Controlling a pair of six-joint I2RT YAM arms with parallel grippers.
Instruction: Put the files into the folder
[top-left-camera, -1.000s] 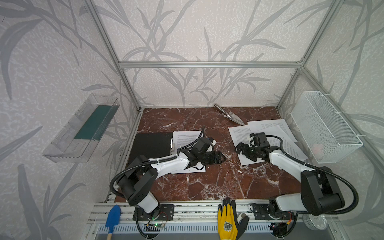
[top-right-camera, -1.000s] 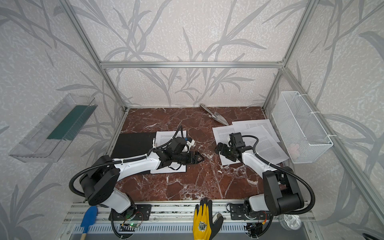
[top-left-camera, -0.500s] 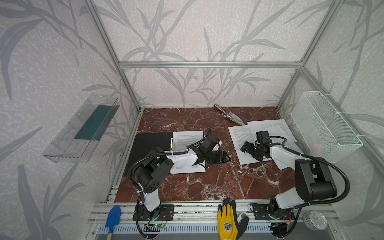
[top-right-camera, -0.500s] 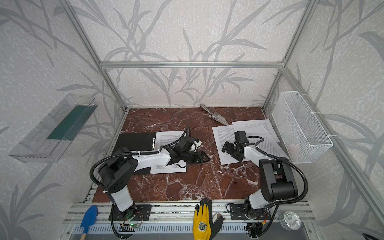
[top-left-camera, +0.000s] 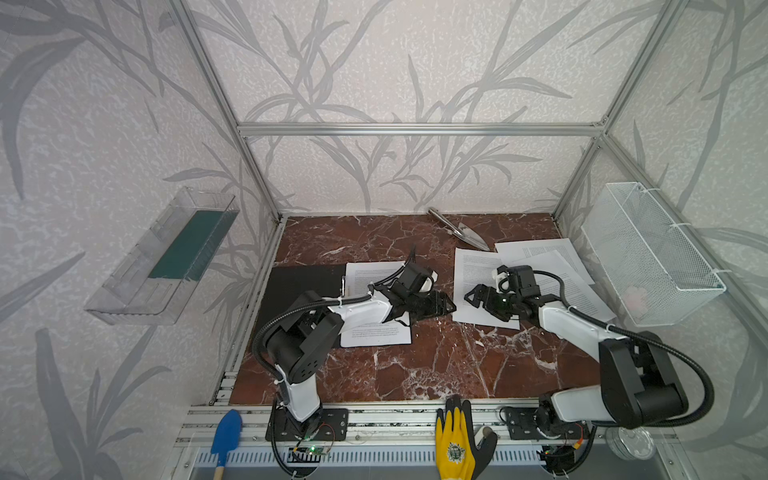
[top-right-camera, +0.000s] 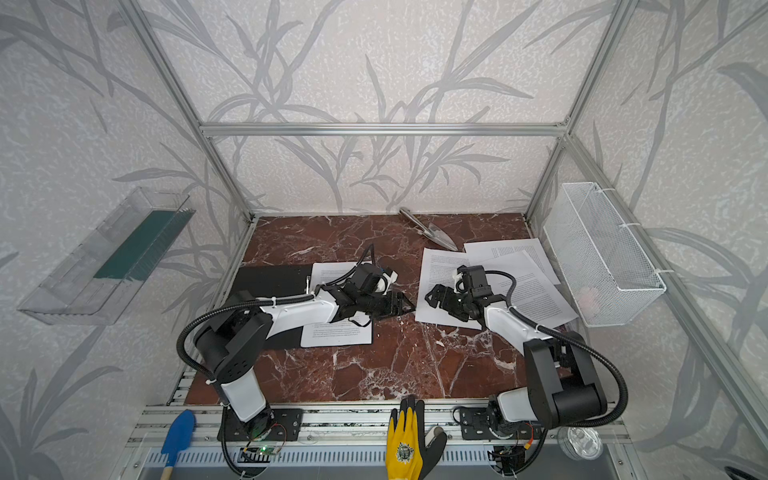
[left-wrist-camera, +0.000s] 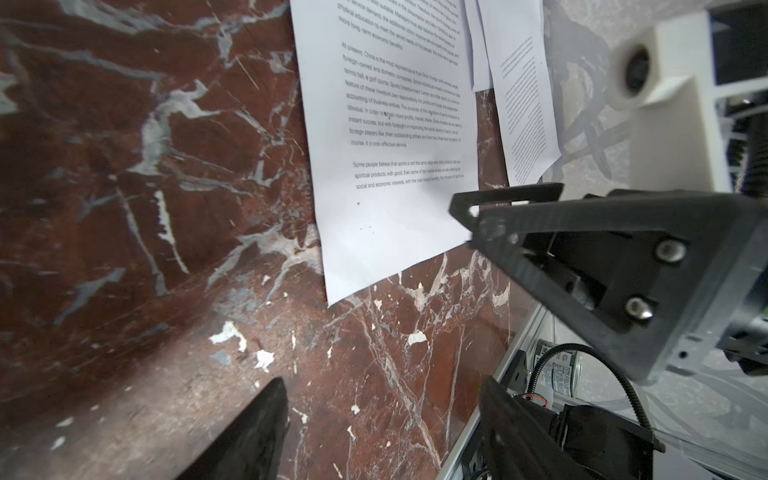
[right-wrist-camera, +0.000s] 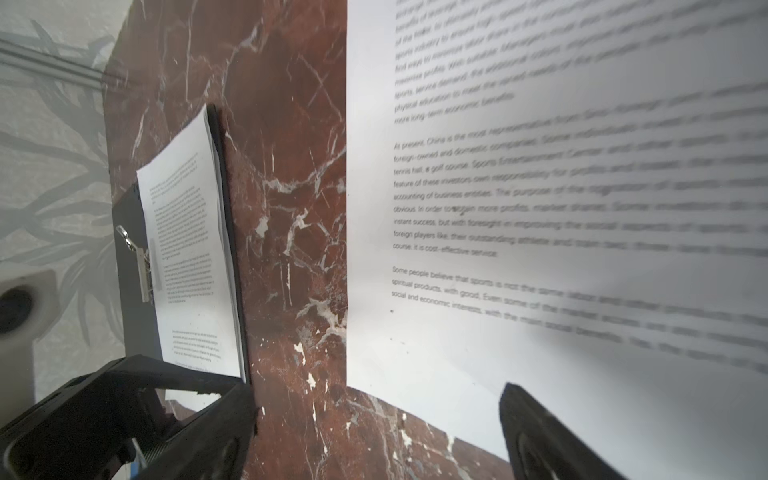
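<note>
Black and flat, the folder (top-left-camera: 303, 282) lies at the middle left of both top views with one printed sheet (top-left-camera: 374, 272) on it, while the other files (top-left-camera: 476, 270) are spread at the middle right of the desk (top-left-camera: 415, 365). My left tool (top-left-camera: 444, 305) and my right tool (top-left-camera: 478, 296) are both released and empty, facing each other near the centre. I judge the right tool should come down on the nearest file's edge and pinch only that one.
</note>
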